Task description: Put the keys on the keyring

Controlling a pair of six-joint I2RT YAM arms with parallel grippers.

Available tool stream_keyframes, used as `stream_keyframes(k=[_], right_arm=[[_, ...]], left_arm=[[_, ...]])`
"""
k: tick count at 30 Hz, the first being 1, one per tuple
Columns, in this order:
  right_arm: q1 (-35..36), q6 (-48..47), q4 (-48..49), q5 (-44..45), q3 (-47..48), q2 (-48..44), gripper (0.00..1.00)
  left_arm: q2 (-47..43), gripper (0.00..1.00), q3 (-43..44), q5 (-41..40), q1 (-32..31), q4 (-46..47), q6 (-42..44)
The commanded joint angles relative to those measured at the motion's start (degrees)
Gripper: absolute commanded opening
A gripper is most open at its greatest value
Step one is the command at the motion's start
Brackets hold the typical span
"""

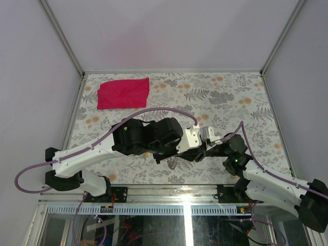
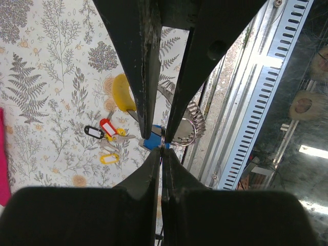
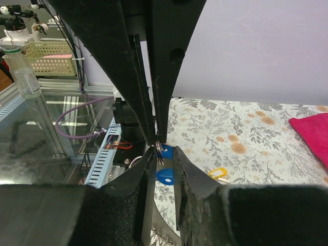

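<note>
The keyring (image 2: 182,134), a thin metal ring with a ribbed silvery chain (image 2: 198,119), hangs over the table, a little behind its near edge. My left gripper (image 2: 162,149) is shut on the ring's rim. My right gripper (image 3: 165,150) meets it tip to tip, its jaws a narrow gap apart at the ring, a blue key (image 3: 168,151) beyond them. A second blue key head (image 3: 165,176) shows just below. Loose keys with black (image 2: 94,132), red (image 2: 107,127) and yellow (image 2: 109,158) tags lie together on the table. From above, both grippers (image 1: 205,152) meet near the front edge.
A red cloth (image 1: 123,93) lies at the back left of the patterned table (image 1: 230,97). A rounded yellow object (image 2: 122,93) sits near the loose keys. The metal rail (image 2: 266,97) of the table's front edge runs a little in front of the grippers.
</note>
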Motion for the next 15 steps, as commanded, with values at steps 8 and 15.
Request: stream_keyframes(k=[8,15], right_arm=[[0.4,1.4,6.3,-0.9,1.9,1.1,0.22],[0.3,2.5,6.2,-1.1,2.1,1.5,0.05]], left_arm=[[-1.4,0.0,1.5,0.9,-0.4,1.9,1.4],[-1.9,0.0,1.0,0.7,-0.4,2.5,1.5]])
